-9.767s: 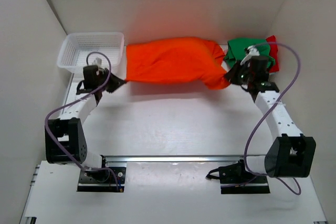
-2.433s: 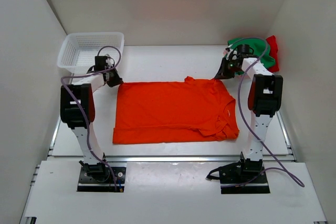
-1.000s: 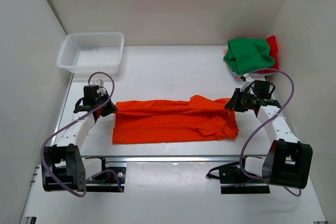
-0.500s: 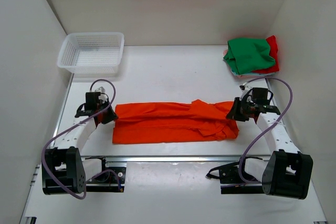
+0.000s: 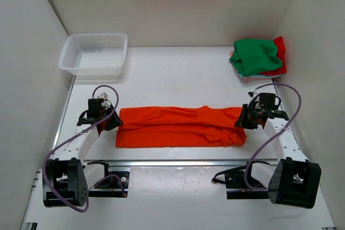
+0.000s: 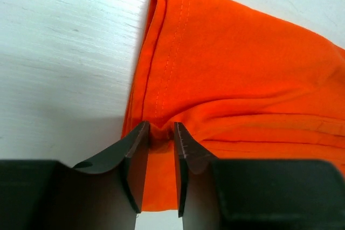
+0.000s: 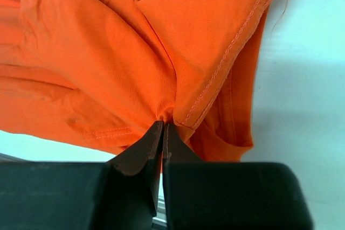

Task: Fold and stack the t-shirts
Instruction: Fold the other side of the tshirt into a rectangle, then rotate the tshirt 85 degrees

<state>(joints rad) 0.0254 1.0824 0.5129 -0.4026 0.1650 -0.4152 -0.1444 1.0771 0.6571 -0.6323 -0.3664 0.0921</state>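
The orange t-shirt (image 5: 178, 126) lies folded into a long band across the near part of the table. My left gripper (image 5: 110, 120) is at its left end, with its jaws opening to let go of a puckered bunch of orange cloth (image 6: 242, 79) at the fingertips (image 6: 160, 127). My right gripper (image 5: 241, 121) is at the band's right end and is pinched tight on a seamed fold of the orange t-shirt (image 7: 97, 52), midway at the tips (image 7: 163, 122). The green t-shirt (image 5: 256, 55) lies crumpled on the red t-shirt (image 5: 280, 51) at the far right corner.
A white mesh basket (image 5: 95, 53) stands at the far left corner. White walls close in the table on the left, far side and right. A metal rail (image 5: 178, 161) runs along the near edge just past the orange band.
Both grippers have come nearer to the near edge with the shirt's far edge, laying it over the near half. The orange band is now narrower and flatter.
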